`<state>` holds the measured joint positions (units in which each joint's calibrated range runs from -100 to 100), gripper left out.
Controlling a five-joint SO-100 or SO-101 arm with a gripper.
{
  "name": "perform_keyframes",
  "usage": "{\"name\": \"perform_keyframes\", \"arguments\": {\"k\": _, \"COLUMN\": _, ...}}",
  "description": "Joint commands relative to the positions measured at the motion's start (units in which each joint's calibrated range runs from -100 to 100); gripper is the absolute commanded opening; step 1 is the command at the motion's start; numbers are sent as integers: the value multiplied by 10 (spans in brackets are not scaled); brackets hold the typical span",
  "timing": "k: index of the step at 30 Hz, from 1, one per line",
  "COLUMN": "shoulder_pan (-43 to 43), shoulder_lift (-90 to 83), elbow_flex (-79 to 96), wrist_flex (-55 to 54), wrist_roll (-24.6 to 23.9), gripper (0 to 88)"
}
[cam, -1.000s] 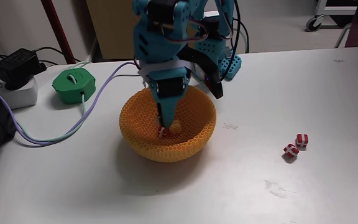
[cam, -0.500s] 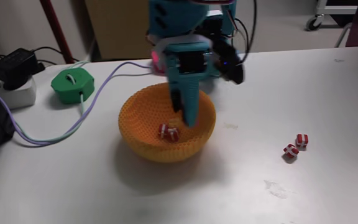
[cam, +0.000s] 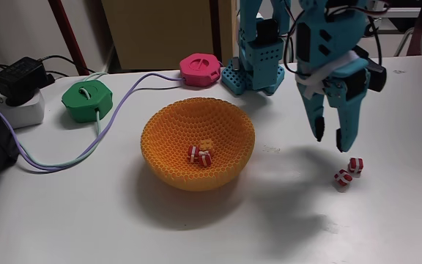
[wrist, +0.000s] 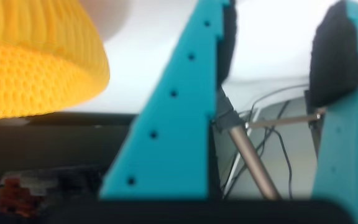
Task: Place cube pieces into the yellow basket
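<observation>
Tabletop (cam: 196,235) in the fixed view is showing plain white, with a brown panel behind its far edge and a caster wheel (cam: 372,27) sitting on the floor at top right. Left edge is getting crowded: black adapter (cam: 18,75) on a white power strip (cam: 19,110), cables running to a green puck (cam: 86,100) and a pink puck (cam: 200,68). Yellow basket (cam: 196,144) is sitting left of centre, holding red-and-white cubes (cam: 201,154) with a yellow-orange cube (cam: 207,144) just behind them. Two more striped cubes (cam: 348,171) are lying on open table at right, near each other, with bare surface lying in front of them and toward the near edge. Teal arm is reaching from its base (cam: 255,73) at the far edge, with the gripper (cam: 330,139) pointing down, hanging above and just left of those two cubes, fingers spread apart and holding nothing. Wrist view is looking blurred: teal finger (wrist: 173,118) and black-padded finger (wrist: 347,112) standing apart, basket wall (wrist: 36,68) filling top left, white table beyond.
</observation>
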<state>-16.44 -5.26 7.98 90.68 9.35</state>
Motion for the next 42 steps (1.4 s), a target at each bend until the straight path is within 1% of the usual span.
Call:
{"name": "perform_keyframes", "arguments": {"k": 1, "shoulder_pan": -29, "shoulder_lift": 31, "elbow_flex": -1, "wrist_flex": -20, "wrist_roll": -19, "gripper": 199}}
{"name": "perform_keyframes", "arguments": {"k": 5, "shoulder_pan": -36, "shoulder_lift": 81, "elbow_flex": 3, "wrist_flex": -51, "wrist_roll": -31, "gripper": 197}}
{"name": "perform_keyframes", "arguments": {"k": 10, "shoulder_pan": -38, "shoulder_lift": 122, "elbow_flex": -10, "wrist_flex": -87, "wrist_roll": -33, "gripper": 191}}
{"name": "perform_keyframes", "arguments": {"k": 33, "shoulder_pan": -72, "shoulder_lift": 224, "elbow_flex": -46, "wrist_flex": -161, "wrist_roll": -53, "gripper": 183}}
{"name": "perform_keyframes", "arguments": {"k": 37, "shoulder_pan": -69, "shoulder_lift": 249, "elbow_flex": -59, "wrist_flex": -176, "wrist_roll": -51, "gripper": 139}}
{"name": "perform_keyframes", "arguments": {"k": 42, "shoulder_pan": -60, "shoulder_lift": 260, "elbow_flex": -74, "wrist_flex": -182, "wrist_roll": -40, "gripper": 1}}
